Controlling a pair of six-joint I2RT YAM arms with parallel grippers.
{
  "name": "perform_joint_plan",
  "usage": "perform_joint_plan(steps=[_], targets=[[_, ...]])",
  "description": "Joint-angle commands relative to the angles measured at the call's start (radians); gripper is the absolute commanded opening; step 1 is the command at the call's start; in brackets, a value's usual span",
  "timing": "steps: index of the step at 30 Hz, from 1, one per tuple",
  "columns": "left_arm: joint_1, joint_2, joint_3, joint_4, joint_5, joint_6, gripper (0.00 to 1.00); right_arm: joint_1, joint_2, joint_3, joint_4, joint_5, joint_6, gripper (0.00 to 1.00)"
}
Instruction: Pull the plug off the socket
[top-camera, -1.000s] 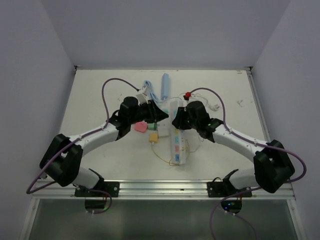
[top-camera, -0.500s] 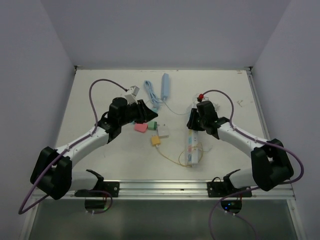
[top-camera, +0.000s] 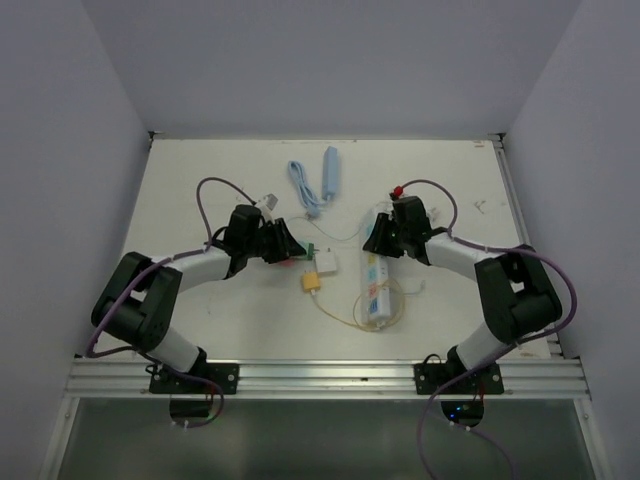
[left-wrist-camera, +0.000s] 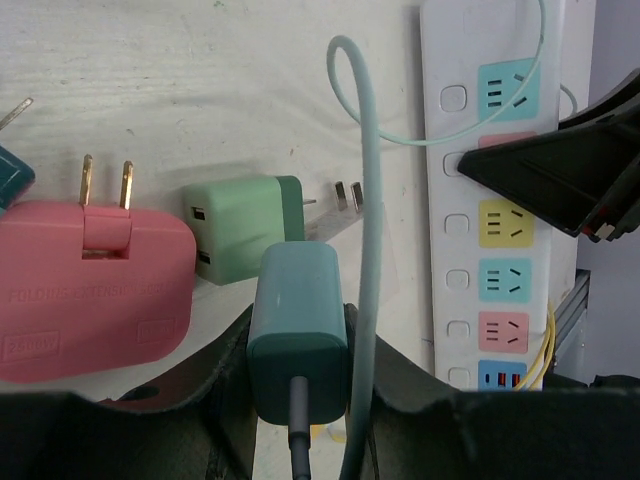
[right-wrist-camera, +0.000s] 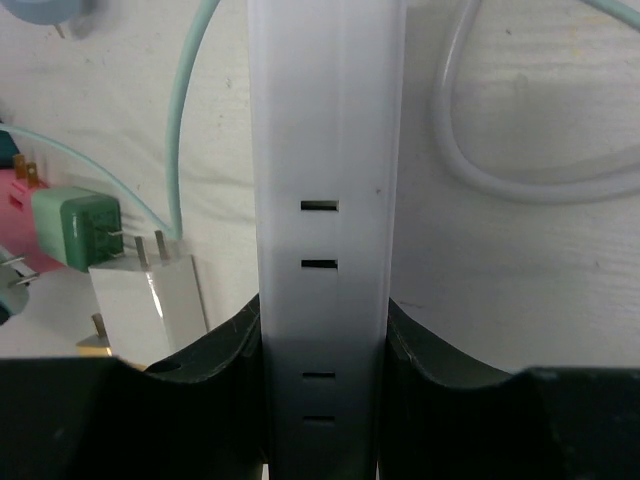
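Your teal plug (left-wrist-camera: 297, 300) is out of the power strip (left-wrist-camera: 500, 250). It is a smooth, rounded block of matte plastic with a dark lead leaving its near end. It sits just left of the strip and apart from it.

Your left gripper (left-wrist-camera: 298, 345) has its 2 black fingers pinched onto the plug's sides, narrowed to the plug's width. A light-teal cable (left-wrist-camera: 365, 200) runs up between the plug and the finger on the strip's side.

The strip is a long, flat bar of glossy white plastic. It carries a row of square pastel outlets in teal, yellow, pink and blue, each with a small rounded button beside it. From above it lies right of the table's (top-camera: 250, 320) centre, running from near to far.

Your right gripper (right-wrist-camera: 322, 345) is clamped across the strip's far end, with a finger pressed to each long side. The white face there shows pairs of thin slots.

Just beyond the plug lies a boxy green charger (left-wrist-camera: 240, 225), its flat metal prongs pointing at the strip. Beside it is a rounded pink adapter (left-wrist-camera: 90, 295) with 2 brass prongs. A glossy white charger (right-wrist-camera: 150, 290) and a thick, curved white cord (right-wrist-camera: 520, 175) flank the strip on the grainy white tabletop.
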Motion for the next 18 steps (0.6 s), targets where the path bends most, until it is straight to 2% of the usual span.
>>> perform_joint_plan(steps=[1, 5, 6, 9, 13, 16, 17, 18], targets=[[0.006, 0.030, 0.055, 0.042, 0.055, 0.007, 0.35, -0.004, 0.045, 0.071, 0.154, -0.080, 0.015, 0.00], [0.012, 0.002, 0.057, 0.001, 0.031, 0.026, 0.56, -0.016, 0.085, 0.083, 0.195, -0.103, 0.032, 0.00], [0.015, -0.010, 0.058, -0.026, 0.022, 0.031, 0.65, -0.017, 0.091, 0.085, 0.203, -0.109, 0.034, 0.00], [0.024, -0.073, 0.067, -0.100, -0.029, 0.066, 0.76, -0.037, 0.123, 0.090, 0.241, -0.140, 0.048, 0.00], [0.024, -0.165, 0.089, -0.197, -0.093, 0.122, 0.83, -0.059, 0.166, 0.108, 0.286, -0.164, 0.068, 0.00], [0.024, -0.266, 0.109, -0.312, -0.150, 0.164, 0.86, -0.092, 0.206, 0.148, 0.272, -0.157, 0.062, 0.09], [0.026, -0.286, 0.113, -0.336, -0.161, 0.183, 0.92, -0.100, 0.215, 0.155, 0.265, -0.157, 0.058, 0.13], [0.026, -0.310, 0.118, -0.379, -0.176, 0.194, 0.94, -0.108, 0.220, 0.160, 0.255, -0.152, 0.055, 0.22]])
